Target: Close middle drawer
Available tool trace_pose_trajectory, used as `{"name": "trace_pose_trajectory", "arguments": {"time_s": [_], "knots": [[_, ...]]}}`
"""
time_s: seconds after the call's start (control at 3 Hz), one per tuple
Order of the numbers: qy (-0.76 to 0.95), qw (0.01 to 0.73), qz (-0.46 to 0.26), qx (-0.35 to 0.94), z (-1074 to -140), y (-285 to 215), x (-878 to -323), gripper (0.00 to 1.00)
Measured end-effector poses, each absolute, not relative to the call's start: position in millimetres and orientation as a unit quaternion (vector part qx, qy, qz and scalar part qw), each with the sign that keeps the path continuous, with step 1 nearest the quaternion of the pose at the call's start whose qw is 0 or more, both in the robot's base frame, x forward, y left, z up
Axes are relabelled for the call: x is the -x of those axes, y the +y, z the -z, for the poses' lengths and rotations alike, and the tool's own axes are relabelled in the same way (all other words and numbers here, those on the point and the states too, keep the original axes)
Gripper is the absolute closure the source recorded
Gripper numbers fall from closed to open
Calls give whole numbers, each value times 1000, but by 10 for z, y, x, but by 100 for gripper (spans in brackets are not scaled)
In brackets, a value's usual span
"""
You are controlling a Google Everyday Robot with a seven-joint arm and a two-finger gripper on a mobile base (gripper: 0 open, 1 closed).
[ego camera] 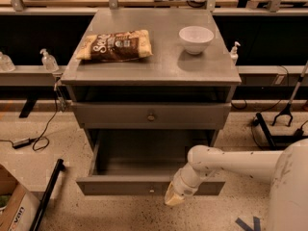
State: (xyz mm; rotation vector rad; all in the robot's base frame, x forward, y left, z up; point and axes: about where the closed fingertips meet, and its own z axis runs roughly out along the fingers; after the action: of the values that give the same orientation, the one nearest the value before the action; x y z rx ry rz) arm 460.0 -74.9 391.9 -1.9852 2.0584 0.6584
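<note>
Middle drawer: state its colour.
Middle drawer grey, camera view; claw by its front, right side.

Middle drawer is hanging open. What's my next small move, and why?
Probably press the end effector straight in toward the cabinet. The middle drawer is pulled well out, its box exposed, and the end effector sits at the drawer's front panel, just right of the knob; whether it touches is unclear. A level push there should slide it shut.
</note>
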Motion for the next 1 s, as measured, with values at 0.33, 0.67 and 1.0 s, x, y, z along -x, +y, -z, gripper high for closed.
{"name": "trace_pose_trajectory", "arguments": {"time_s": [0.33, 0.67, 1.0], "knots": [[698, 103, -223, 673, -3919, -749, -4601, 100], [688, 113, -218, 683, -3876, -713, -4797, 100], [687, 115, -217, 684, -3886, -715, -4811, 100]]}}
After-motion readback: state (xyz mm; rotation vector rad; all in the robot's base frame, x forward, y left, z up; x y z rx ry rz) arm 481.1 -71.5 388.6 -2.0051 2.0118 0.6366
